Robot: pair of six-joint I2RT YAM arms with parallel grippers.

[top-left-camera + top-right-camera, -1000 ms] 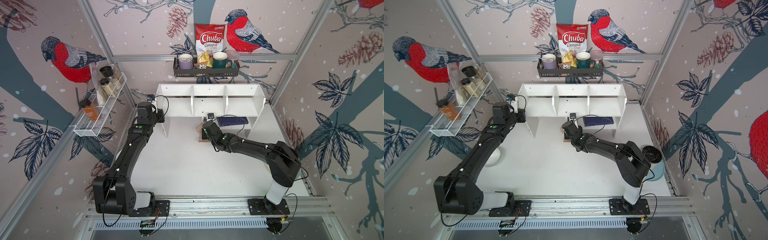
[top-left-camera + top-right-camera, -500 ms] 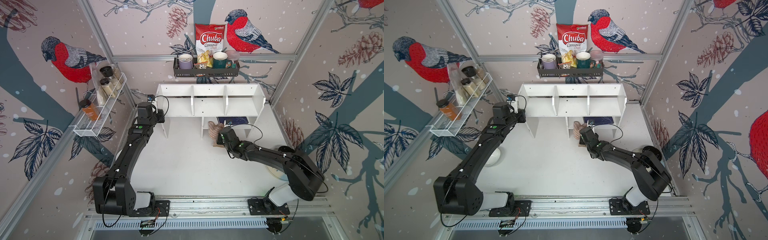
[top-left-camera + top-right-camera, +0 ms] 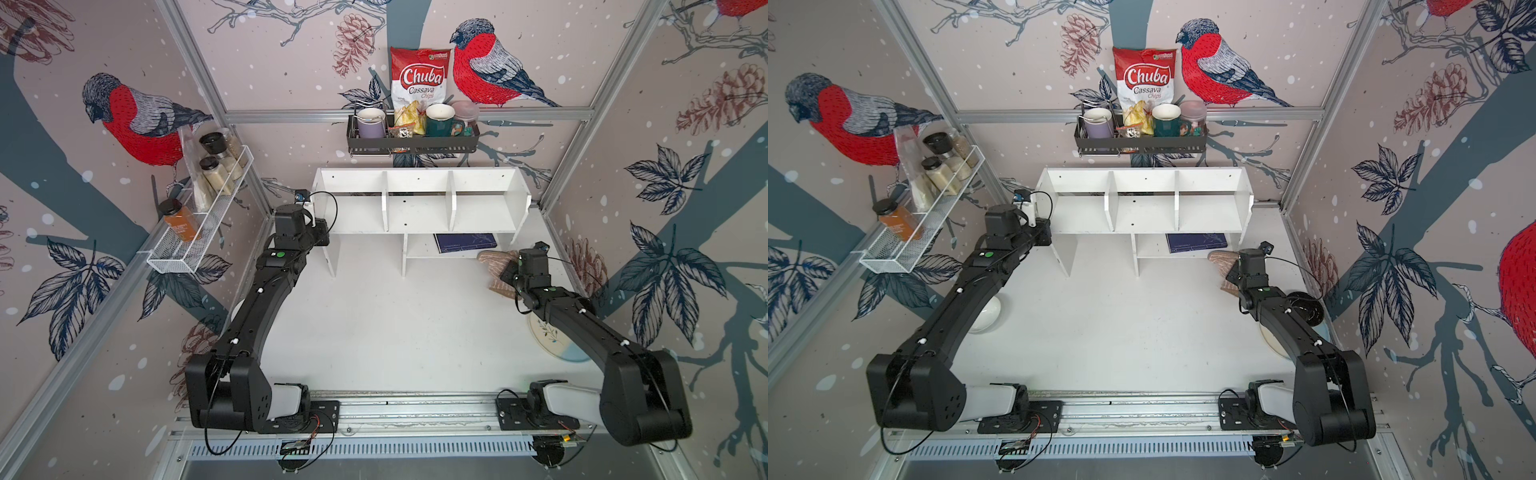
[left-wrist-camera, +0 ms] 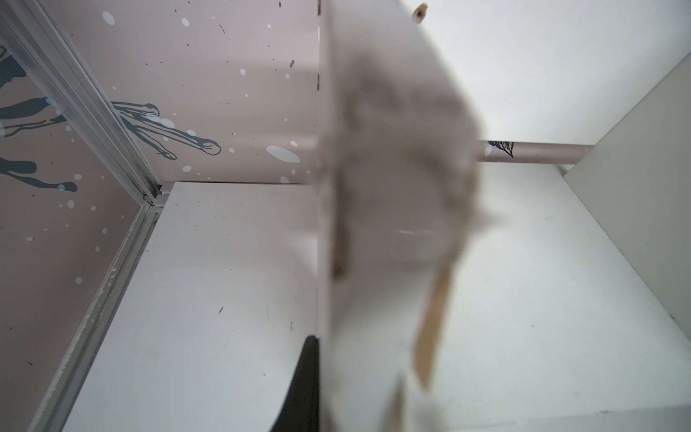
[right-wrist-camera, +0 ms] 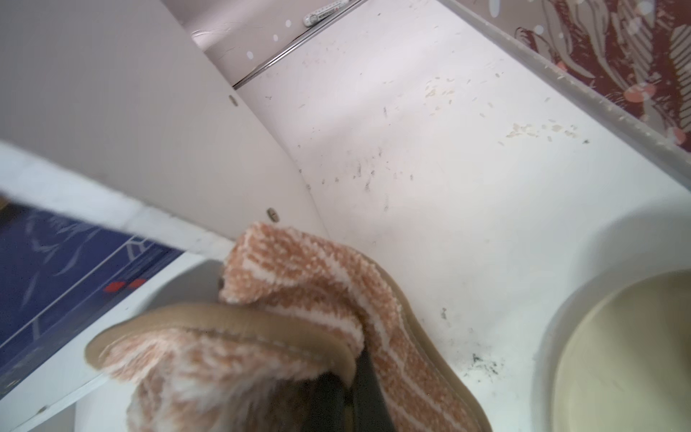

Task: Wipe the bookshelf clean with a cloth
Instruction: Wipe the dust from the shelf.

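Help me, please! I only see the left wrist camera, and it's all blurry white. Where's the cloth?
Observer: The right gripper is shut on the cloth, low down by the shelf's right end.
Operator: Is there any dirt near it?
Observer: Yes. The right wrist view shows pale crumbs and dark specks on the table, just past that end of the shelf.
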